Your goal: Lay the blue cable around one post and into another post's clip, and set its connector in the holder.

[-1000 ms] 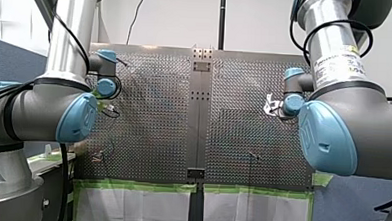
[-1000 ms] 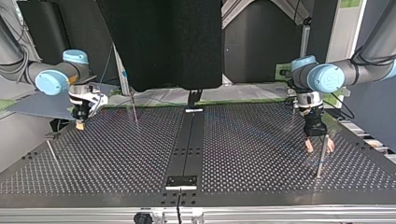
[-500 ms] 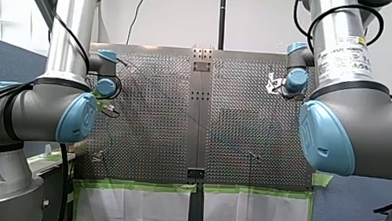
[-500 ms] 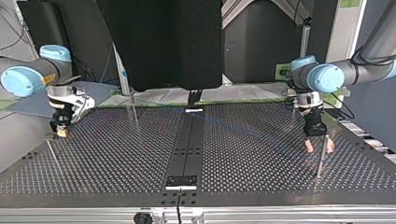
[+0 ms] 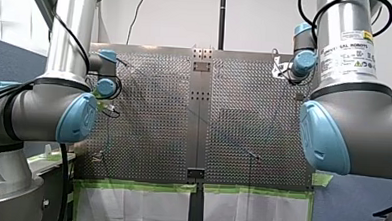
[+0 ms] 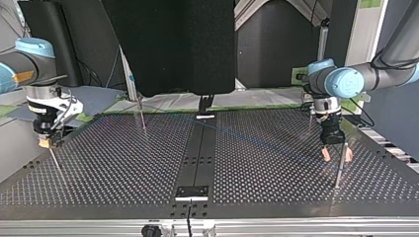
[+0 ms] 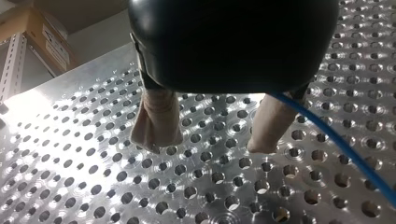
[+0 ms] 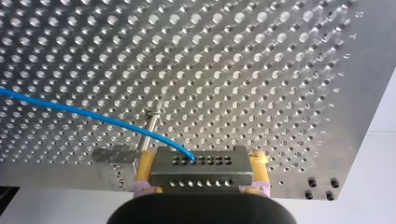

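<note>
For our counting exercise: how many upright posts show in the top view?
3 posts: one near my right pincer, one at the back, left of centre, one near my left pincer. Others may be hidden.

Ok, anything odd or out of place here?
Nothing damaged or spilled. The blue cable runs over the table from the connector in my right gripper, passing beside a finger of my open left gripper.

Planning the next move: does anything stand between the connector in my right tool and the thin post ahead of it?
Nothing visible does. The grey perforated metal connector, clamped in my right tool, faces the thin metal post over the perforated table; only its own thin blue cable crosses that post.
</note>
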### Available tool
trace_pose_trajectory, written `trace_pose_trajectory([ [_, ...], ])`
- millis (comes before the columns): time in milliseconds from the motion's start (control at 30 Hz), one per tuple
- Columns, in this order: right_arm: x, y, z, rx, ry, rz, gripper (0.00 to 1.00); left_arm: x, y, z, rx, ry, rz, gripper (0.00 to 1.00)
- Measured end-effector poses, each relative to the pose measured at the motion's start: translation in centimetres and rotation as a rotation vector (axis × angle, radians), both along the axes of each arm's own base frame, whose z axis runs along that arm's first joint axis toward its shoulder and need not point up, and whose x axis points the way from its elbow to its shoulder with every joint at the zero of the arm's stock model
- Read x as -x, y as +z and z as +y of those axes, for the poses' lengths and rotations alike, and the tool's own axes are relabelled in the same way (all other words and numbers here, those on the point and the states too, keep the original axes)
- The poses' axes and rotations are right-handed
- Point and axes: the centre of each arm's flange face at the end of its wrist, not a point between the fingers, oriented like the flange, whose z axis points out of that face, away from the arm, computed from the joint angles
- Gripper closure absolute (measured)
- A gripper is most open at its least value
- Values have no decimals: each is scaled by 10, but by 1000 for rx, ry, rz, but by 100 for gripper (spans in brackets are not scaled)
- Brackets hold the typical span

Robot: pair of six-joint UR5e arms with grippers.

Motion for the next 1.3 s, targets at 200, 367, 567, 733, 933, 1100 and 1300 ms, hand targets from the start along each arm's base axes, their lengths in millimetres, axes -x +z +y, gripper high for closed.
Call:
trace_pose_trajectory([
  [200,7,-21,-13,-16,0,17,96,0,0,0,0,-2,0,0],
  [367,12,-44,-22,-44,4,38,96,0,0,-1,-2,-3,0,0],
  [567,19,-71,-37,-59,19,30,96,0,0,-3,-3,-6,2,0],
  [733,29,-82,-49,-46,32,2,96,0,0,-3,-5,-7,2,0],
  [933,37,-79,-58,3,67,-13,96,0,0,-4,-7,-8,2,0],
  [1100,42,-77,-63,29,101,-19,96,0,0,-4,-14,-8,4,0],
  [1300,52,-79,-65,31,132,-29,96,0,0,-5,-16,-8,5,0],
])
